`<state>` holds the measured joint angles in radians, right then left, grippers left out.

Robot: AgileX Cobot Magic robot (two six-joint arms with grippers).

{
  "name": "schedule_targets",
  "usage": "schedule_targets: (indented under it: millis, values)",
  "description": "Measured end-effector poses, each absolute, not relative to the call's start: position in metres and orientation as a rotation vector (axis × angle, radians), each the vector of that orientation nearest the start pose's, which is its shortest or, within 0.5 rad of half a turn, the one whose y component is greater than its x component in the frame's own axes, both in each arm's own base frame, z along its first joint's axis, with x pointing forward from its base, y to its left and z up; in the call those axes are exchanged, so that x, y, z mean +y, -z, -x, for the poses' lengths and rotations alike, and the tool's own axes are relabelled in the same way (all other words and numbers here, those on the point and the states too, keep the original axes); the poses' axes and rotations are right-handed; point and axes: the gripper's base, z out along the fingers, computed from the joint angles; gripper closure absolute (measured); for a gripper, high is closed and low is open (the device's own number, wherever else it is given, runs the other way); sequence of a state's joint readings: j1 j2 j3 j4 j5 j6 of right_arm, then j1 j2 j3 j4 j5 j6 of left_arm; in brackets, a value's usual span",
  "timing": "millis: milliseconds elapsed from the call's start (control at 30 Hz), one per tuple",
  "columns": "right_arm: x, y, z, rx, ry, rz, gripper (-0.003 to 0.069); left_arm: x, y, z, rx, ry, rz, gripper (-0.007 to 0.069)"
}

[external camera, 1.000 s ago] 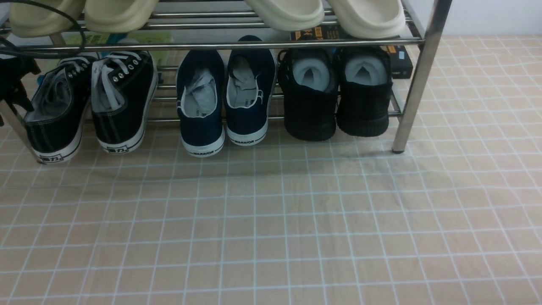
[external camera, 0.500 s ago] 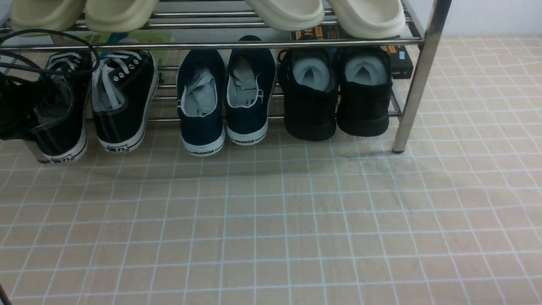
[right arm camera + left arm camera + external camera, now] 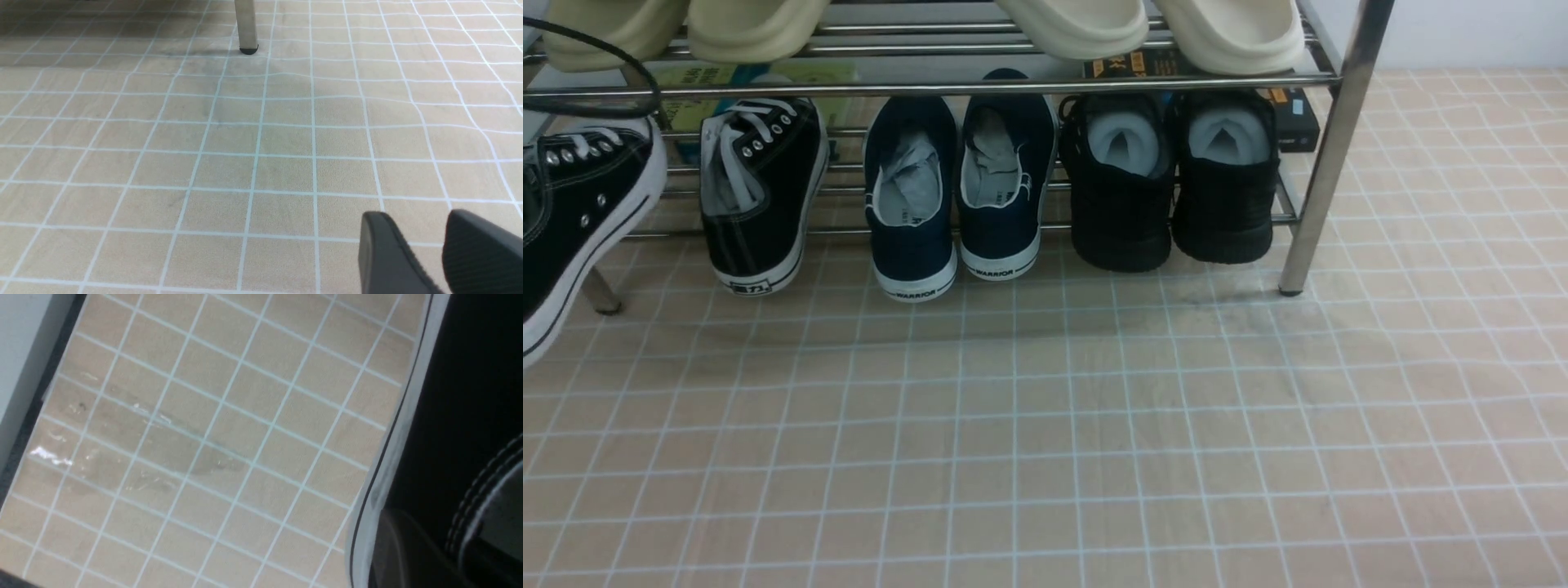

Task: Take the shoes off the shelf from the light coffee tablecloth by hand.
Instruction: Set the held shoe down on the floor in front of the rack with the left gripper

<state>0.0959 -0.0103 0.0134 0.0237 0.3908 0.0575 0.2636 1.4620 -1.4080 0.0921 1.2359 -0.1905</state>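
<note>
The tabletop on my screens lies under a light tan tablecloth (image 3: 1094, 425) ruled with thin white lines like small tiles and faintly rippled toward the right, with a plain pale wall (image 3: 1462, 33) behind. On it stands a shiny chrome tube shelf (image 3: 1327, 163), its post foot planted on the cloth. Cream foam slippers (image 3: 1078, 24) sit on the upper bars. On the lower tier, left to right, are one black canvas sneaker (image 3: 760, 196) with white laces, silver eyelets and a white rubber sole, navy slip-ons (image 3: 911, 204), and a black knit pair (image 3: 1119, 204), all heels toward me. Its mate, the lifted sneaker (image 3: 572, 220), hangs at the far left of the front view, off the shelf and raised above the cloth, tilted toe-high with its heel cut off by the frame. My left gripper (image 3: 441, 559) is outside the front view; its wrist camera shows it closed on that sneaker's side wall, a dark finger (image 3: 392, 551) against the white sole rim. My right gripper (image 3: 412, 220) hovers low over bare cloth with a shelf post ahead of it, its two black fingers apart and holding nothing
</note>
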Motion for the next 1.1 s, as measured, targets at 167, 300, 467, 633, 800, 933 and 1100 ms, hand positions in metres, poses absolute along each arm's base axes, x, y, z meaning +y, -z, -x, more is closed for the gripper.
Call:
schedule_targets:
  millis: [167,300,467,633,800,933,1100]
  values:
    - [0.006,-0.174,-0.052,1.879,-0.129,0.022,0.0419,0.077,-0.317,-0.245,2.805,-0.180,0.664,0.0610]
    - [0.006,-0.174,-0.052,1.879,-0.129,0.022,0.0419,0.076,-0.290,-0.240,2.805,-0.177,0.696,0.0610]
    - [0.006,-0.174,-0.052,1.879,-0.129,0.022,0.0419,0.075,-0.260,-0.242,2.744,-0.151,0.726,0.0609]
    - [0.006,-0.174,-0.052,1.879,-0.129,0.022,0.0419,0.076,-0.251,-0.246,2.704,-0.144,0.763,0.0609]
    - [0.006,-0.174,-0.052,1.879,-0.129,0.022,0.0419,0.078,-0.247,-0.255,2.658,-0.135,0.753,0.0603]
    - [0.006,-0.174,-0.052,1.879,-0.129,0.022,0.0419,0.080,-0.240,-0.261,2.657,-0.144,0.738,0.0566]
    - [0.006,-0.174,-0.052,1.879,-0.129,0.022,0.0419,0.081,-0.243,-0.264,2.634,-0.152,0.721,0.0435]
